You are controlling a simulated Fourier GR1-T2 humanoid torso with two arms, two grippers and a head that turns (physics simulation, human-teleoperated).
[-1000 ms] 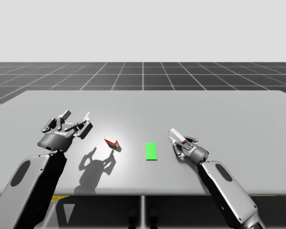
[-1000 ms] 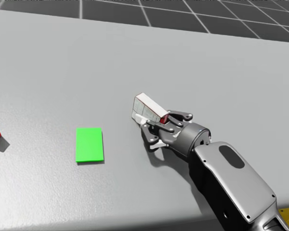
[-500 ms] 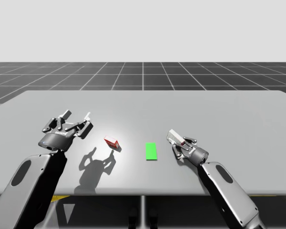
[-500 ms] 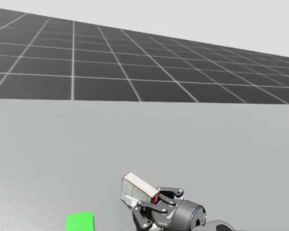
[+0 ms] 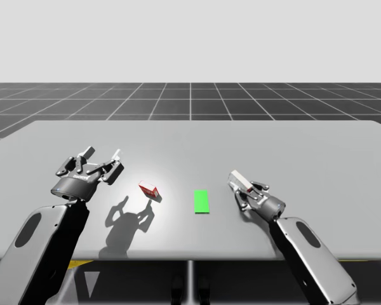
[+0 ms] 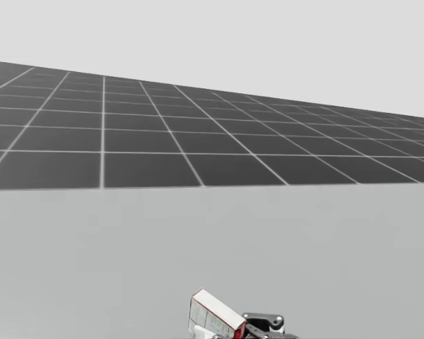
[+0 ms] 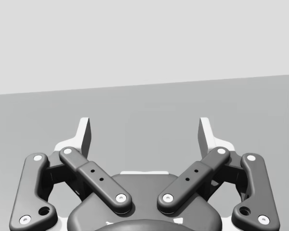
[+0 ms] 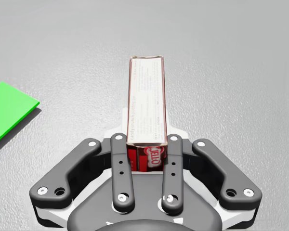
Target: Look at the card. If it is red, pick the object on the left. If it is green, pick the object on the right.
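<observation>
At the left of the table [image 5: 63, 136], my left gripper [image 7: 144, 132] hung above the surface with its fingers spread wide and nothing between them. It had no part in this step and was best left parked there. To its right, nearer the table's middle, the small red box [image 5: 148, 190] lay alone, well apart from both grippers. Next came the green card [image 5: 202, 201], flat on the table, and green meant the right-hand object was the one to take.

That object, a long red-and-white box [image 8: 145, 106], sat between the fingers of my right gripper [image 8: 145, 147]. They pressed on its two long sides near the red end, so the grip was closed on the box. The box pointed away from the palm with its far end tilted upward; whether it had fully cleared the table I could not tell.

The step in hand looked like the lift. Held by one end, the box would lever against the fingers. The pinch should therefore be firm, the rise straight and slow, and the wrist should not swing toward the nearby card.
</observation>
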